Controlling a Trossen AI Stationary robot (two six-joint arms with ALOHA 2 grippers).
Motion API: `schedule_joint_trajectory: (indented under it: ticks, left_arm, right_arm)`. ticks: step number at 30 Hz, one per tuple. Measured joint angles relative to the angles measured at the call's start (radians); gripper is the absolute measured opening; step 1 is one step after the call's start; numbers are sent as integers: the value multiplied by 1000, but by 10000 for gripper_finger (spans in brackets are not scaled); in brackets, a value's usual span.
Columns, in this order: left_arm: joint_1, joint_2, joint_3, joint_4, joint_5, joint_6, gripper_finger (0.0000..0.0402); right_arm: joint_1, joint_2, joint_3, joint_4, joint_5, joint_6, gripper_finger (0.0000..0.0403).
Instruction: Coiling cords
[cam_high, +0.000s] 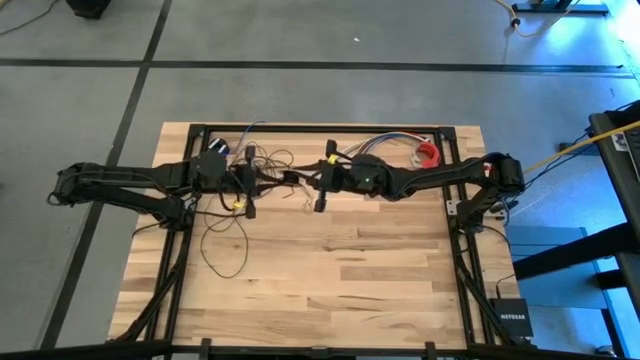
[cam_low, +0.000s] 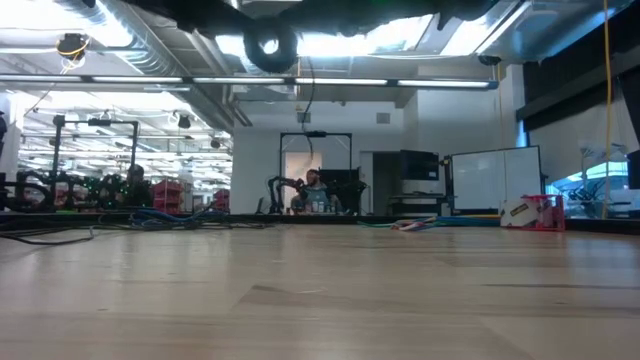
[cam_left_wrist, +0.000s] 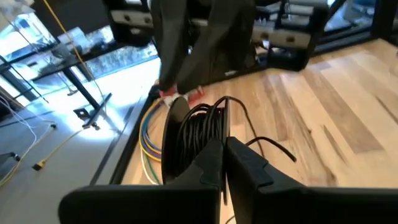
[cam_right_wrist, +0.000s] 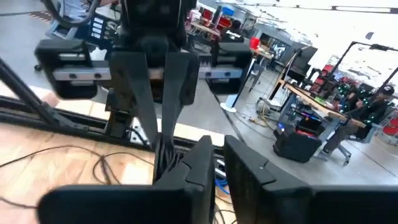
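High view: cords (cam_high: 262, 172), thin, limp, light, tangle-prone; best held at the gathered loops. Left hand (cam_high: 243, 190) clamped on coil; right hand (cam_high: 322, 185) barely parted, grip uncertain.

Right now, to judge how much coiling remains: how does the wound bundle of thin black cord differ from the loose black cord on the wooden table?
The wound bundle is tight stacked rings, raised in the shut left gripper; the loose cord lies flat on the table in scattered, tangled loops. Both are thin dark wire.
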Motion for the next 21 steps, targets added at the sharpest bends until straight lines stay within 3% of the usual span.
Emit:
schedule_joint_trajectory:
  ticks: [6, 11, 14, 18, 21]
  left_arm:
    - [-2, -39, 0, 4, -1, 6, 2]
    - [-8, -93, 0, -23, -2, 7, 1]
    - [-11, -111, 0, -46, -2, 7, 1]
    - [-15, -115, 0, -29, 8, 26, 0]
    - [-15, -114, 0, -16, 22, 41, 0]
  right_arm:
    - [18, -88, 29, -167, 65, -1, 102]
    - [57, -216, 67, -500, 188, -10, 153]
    - [60, -281, 55, -622, 194, 70, 167]
    - [57, -291, -48, -624, 147, 133, 172]
    - [58, -277, -149, -460, 140, 133, 172]
